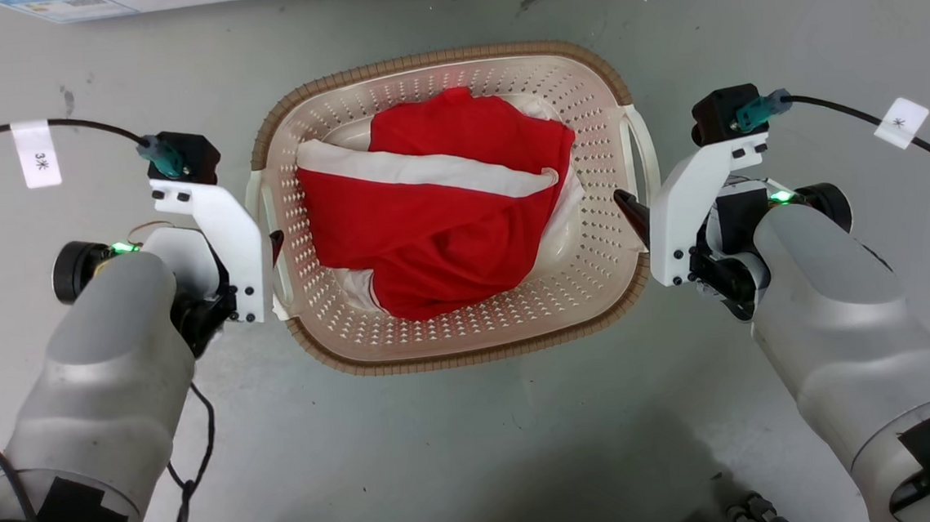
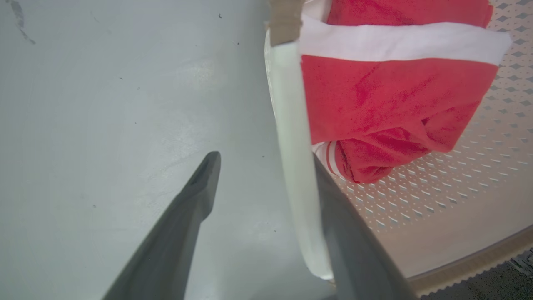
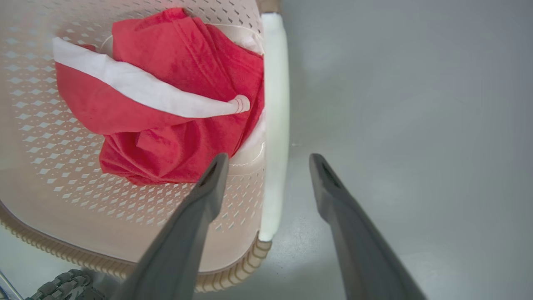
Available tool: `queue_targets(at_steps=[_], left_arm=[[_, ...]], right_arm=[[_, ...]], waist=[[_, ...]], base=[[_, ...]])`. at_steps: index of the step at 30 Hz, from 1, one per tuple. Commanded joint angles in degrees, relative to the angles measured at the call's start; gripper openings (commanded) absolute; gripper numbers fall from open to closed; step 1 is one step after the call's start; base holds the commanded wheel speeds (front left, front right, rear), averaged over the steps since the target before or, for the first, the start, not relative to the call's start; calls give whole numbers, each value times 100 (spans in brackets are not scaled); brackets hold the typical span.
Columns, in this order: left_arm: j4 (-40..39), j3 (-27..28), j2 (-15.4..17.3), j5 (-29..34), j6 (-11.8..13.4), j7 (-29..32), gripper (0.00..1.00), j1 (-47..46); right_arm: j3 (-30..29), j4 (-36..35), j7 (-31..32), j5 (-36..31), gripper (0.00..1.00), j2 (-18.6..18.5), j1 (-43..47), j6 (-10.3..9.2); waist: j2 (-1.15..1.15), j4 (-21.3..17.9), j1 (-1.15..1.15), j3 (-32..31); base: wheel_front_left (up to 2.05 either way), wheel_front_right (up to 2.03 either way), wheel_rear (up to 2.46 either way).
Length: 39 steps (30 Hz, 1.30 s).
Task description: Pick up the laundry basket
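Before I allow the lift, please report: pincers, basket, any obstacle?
Left pincer open, astride left handle. Right pincer open, astride right handle. Basket on floor, red cloth inside. Nothing in the way.

The left end effector (image 2: 264, 160) is sitting spread wide, straddling the white handle (image 2: 293, 146) of the laundry basket (image 2: 449, 183). One finger (image 2: 183, 216) is hanging over the grey floor (image 2: 104, 104), the other is running right along the handle's basket side. A red-and-white garment (image 2: 387, 96) is lying crumpled inside, and the brown rim (image 2: 479, 262) is curving across the bottom right corner.
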Motion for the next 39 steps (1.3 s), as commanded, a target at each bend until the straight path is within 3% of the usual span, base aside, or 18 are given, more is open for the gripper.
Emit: queue_targets(at_steps=[1, 11, 12, 13, 14, 29, 39], left_arm=[[67, -91, 49, -51, 11, 40, 100, -87], [172, -359, 108, -249, 10, 25, 100, -273], [196, -399, 94, -302, 10, 9, 100, -294], [201, -416, 78, -333, 10, -2, 43, -296], [199, -434, 62, -384, 10, 25, 0, -290], [300, -729, 67, -713, 10, 13, 0, -431], [370, -952, -139, -999, 7, 213, 0, -208]], right_arm=[[123, 52, 26, 128, 100, 16, -119, -4], [563, 201, -53, 558, 100, 13, -285, -5], [637, 236, -41, 629, 43, 15, -321, -5], [664, 254, 7, 689, 0, 15, -319, -4], [704, 273, 59, 730, 0, 15, -316, -5], [1061, 509, 376, 1087, 0, -18, -465, -5], [1107, 668, 777, 1138, 0, -15, -252, -5]], waist=[[0, -6, -1, 69], [0, -22, -1, 263], [0, -16, -1, 268], [0, -11, -1, 266], [0, -7, -1, 265], [0, 16, -1, 184], [0, 122, -1, -432]], base=[[0, 0, 0], [0, 0, 0], [0, 0, 0], [0, 0, 0], [0, 0, 0], [0, 0, 0], [0, 0, 0]])
